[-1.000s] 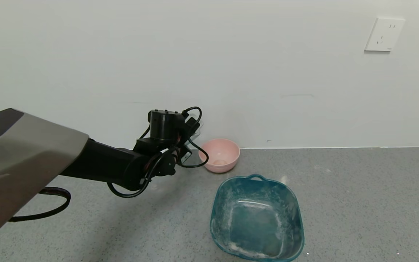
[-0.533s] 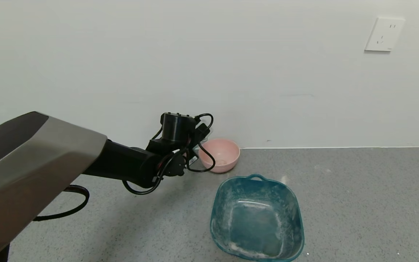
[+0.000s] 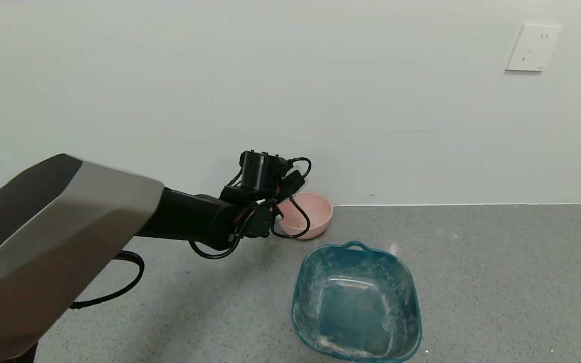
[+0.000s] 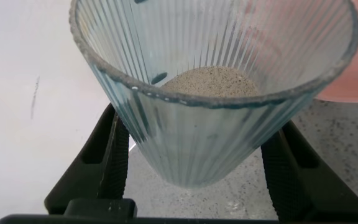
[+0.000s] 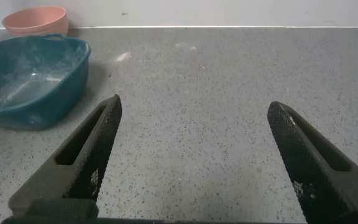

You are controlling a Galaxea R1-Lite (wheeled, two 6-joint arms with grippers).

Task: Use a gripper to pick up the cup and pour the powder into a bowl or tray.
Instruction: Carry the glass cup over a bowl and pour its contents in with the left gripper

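Note:
My left gripper (image 3: 281, 197) is shut on the cup (image 4: 197, 143), a clear ribbed glass tumbler, and holds it above the grey floor right beside the pink bowl (image 3: 314, 214). In the left wrist view its black fingers (image 4: 112, 158) press both sides of the glass. The powder (image 4: 213, 81) lies as a pale heap inside the cup. The bowl's pink edge (image 4: 353, 81) shows just past the cup's rim. In the head view the motor housing and cables hide the cup. My right gripper (image 5: 194, 118) is open and empty over bare floor, out of the head view.
A teal squarish basin (image 3: 303, 275), dusted white inside, sits in front of the pink bowl; it also shows in the right wrist view (image 5: 55, 93), with the bowl (image 5: 36, 20) behind it. A white wall with a socket (image 3: 532, 48) stands directly behind the bowl.
My left arm has moved to the right with the cup in its grip, from beside the pink bowl to its near-left rim. The bowl and basin have not moved.

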